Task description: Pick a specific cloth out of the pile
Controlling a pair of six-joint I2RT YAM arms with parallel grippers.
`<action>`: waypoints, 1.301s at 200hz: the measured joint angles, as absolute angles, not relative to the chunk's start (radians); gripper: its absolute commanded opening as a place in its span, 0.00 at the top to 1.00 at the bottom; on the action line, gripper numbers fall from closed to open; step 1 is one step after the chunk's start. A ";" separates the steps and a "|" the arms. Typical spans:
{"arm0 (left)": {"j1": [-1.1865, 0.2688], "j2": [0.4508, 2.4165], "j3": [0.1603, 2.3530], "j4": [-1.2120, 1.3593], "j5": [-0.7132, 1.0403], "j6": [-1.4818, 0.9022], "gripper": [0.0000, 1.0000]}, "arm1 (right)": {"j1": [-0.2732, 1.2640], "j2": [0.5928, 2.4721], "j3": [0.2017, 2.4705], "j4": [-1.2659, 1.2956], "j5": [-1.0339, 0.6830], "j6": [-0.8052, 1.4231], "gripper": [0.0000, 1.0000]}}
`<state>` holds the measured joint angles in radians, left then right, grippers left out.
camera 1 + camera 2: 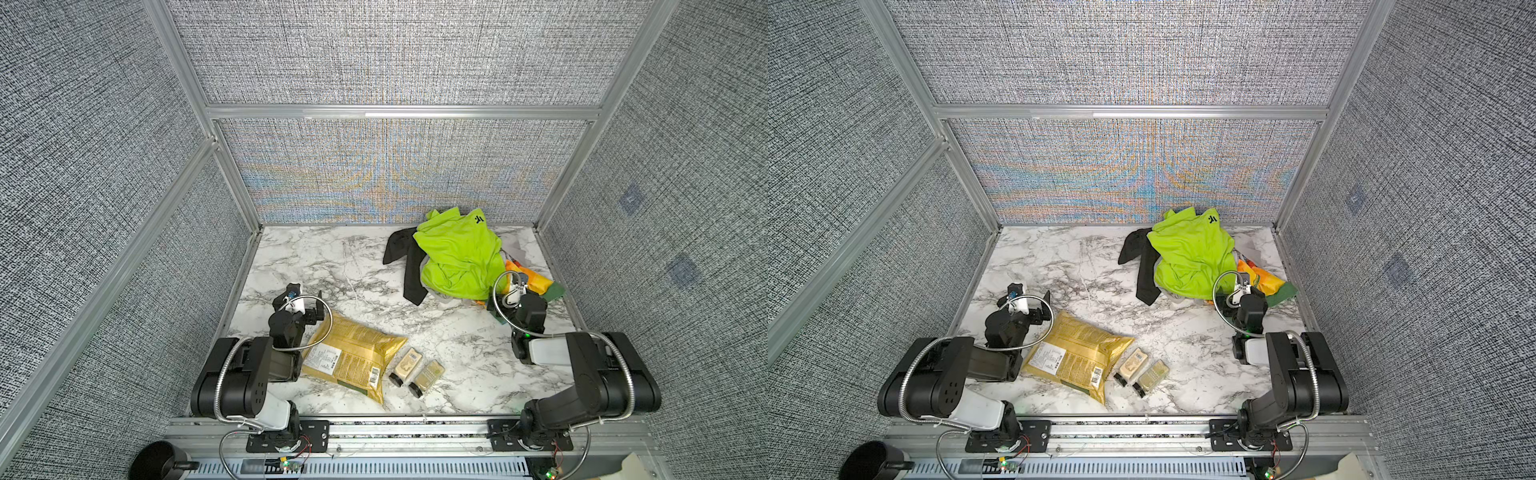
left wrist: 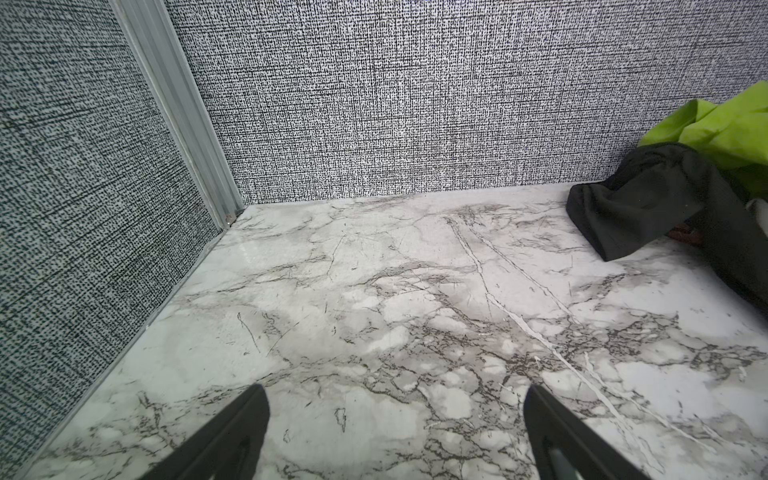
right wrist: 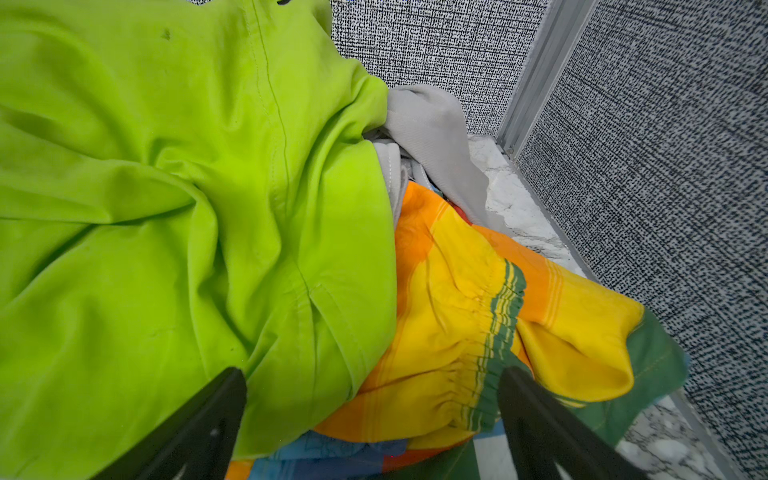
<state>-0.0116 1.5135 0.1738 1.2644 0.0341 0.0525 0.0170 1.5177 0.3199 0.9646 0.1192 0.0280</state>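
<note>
A marble-patterned table [image 1: 332,257] stands inside an enclosure of grey woven wall panels [image 1: 395,54] on an aluminium frame. In both top views, the pile [image 1: 453,253] lies at the far right corner of the table: a lime-green shirt [image 1: 1192,257] lies on top, and a black garment [image 1: 1142,266] trails from its left side. The cloth [image 1: 536,280] protrudes from under the right side of the shirt, showing orange, yellow and green blocks. The right arm [image 1: 530,311] extends to the near right edge of the pile. The left arm [image 1: 286,324] is positioned at the near left, well apart from the pile. A gold bag [image 1: 353,359] and two small containers [image 1: 417,368] lie on the near part of the table. In the left wrist view, the left gripper [image 2: 395,390] has its jaws wide apart above bare marble, with nothing between them. In the right wrist view, the right gripper [image 3: 372,374] has its jaws wide apart. One finger is over the shirt and the other over the green band of the cloth; contact cannot be determined. A grey garment [image 3: 432,124] lies beyond the cloth.
</note>
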 measured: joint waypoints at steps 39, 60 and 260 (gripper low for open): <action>-0.012 1.514 0.174 1.264 0.034 0.052 0.01 | 0.017 1.518 0.320 0.965 0.119 0.028 0.01; -0.012 1.514 0.174 1.264 0.034 0.052 0.01 | 0.017 1.518 0.320 0.965 0.119 0.028 0.01; -0.131 1.143 0.723 0.473 0.149 -0.197 0.01 | 0.020 0.966 0.476 0.249 0.170 0.280 0.01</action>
<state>-0.1307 1.1435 0.7227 0.4728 0.1493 -0.1974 0.0204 0.9665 0.4755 0.2493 0.1703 0.2802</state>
